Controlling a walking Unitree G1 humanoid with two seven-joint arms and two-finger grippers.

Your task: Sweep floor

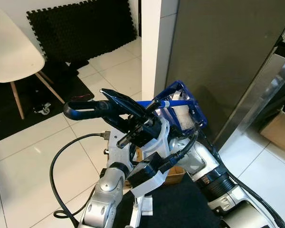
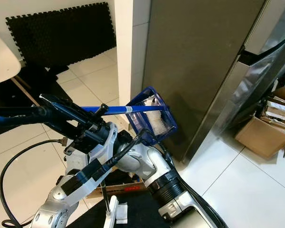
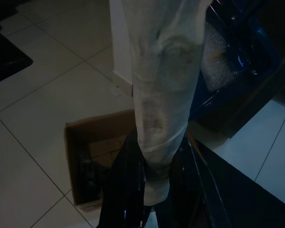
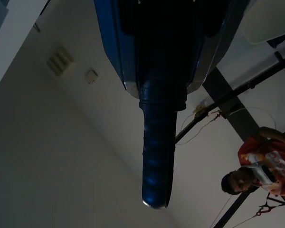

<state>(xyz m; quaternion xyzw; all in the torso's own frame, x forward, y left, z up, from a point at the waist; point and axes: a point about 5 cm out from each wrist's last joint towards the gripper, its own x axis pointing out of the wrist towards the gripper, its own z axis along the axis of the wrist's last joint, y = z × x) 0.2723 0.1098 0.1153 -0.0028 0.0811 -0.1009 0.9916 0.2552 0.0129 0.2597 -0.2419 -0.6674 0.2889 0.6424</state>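
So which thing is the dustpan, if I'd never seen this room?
Find the tall dark grey fridge beside the white pillar. In front of its lower edge, above the robot's silver arms, a dustpan is held up in the air. It is the one bright blue scoop here, with whitish fluff inside and a blue handle.

White tiled floor [image 1: 23, 156], white chair [image 1: 12, 52], black foam mat [image 1: 80, 28]

the floor [image 1: 33, 156] is pale glossy tile. on it lie a black mat [image 1: 19, 102] under a white chair [image 1: 12, 52], an open cardboard box [image 3: 97, 156], and another cardboard box [image 2: 263, 135] beside the steel cabinet.
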